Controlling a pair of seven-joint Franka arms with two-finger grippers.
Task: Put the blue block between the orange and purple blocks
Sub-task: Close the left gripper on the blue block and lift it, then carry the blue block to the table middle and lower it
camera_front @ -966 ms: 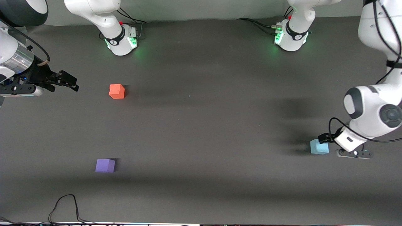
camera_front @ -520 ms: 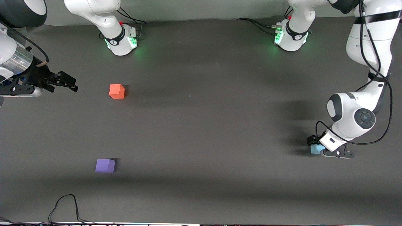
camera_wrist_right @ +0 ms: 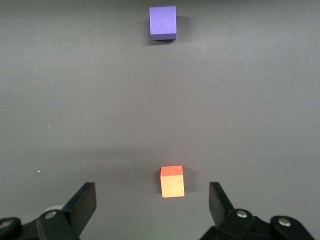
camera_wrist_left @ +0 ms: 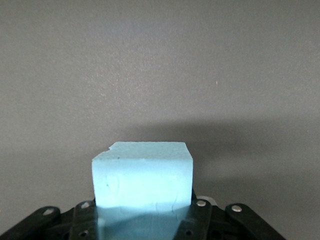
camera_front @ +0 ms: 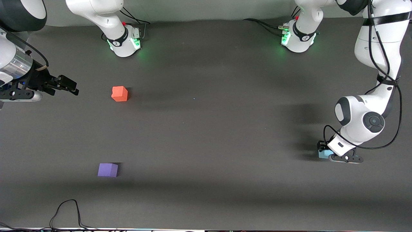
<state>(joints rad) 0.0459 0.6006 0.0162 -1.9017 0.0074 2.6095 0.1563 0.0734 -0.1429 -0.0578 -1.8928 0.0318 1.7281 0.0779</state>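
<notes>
Item 1. Purple block (camera_front: 107, 169): nearest the front camera, toward the right arm's end of the counter (camera_front: 209, 129); free-standing.

Item 2. Blue block (camera_front: 322, 153): toward the left arm's end of the counter, a little farther from the front camera than the purple block. Only a sliver shows from the front; the rest is covered by the left arm's wrist. The left wrist view shows it (camera_wrist_left: 142, 185) seated between the fingers of the left claw (camera_front: 325, 151), low on the counter. Whether the fingers already press its sides cannot be told; their tips are cut off at the picture's edge.

Item 3. Orange block (camera_front: 119, 93): farther from the front camera than the purple block, at the right arm's end; well apart from it, with bare counter between.

Item 4. Right claw (camera_front: 66, 84): waits with fingers apart high above the counter, well clear of the orange block.

Governing relation: the gap between the orange and purple blocks lies well apart from the blue block, straight toward the right arm's end. The left arm has the block; judged next, grip, lift and a long carry across.
</notes>
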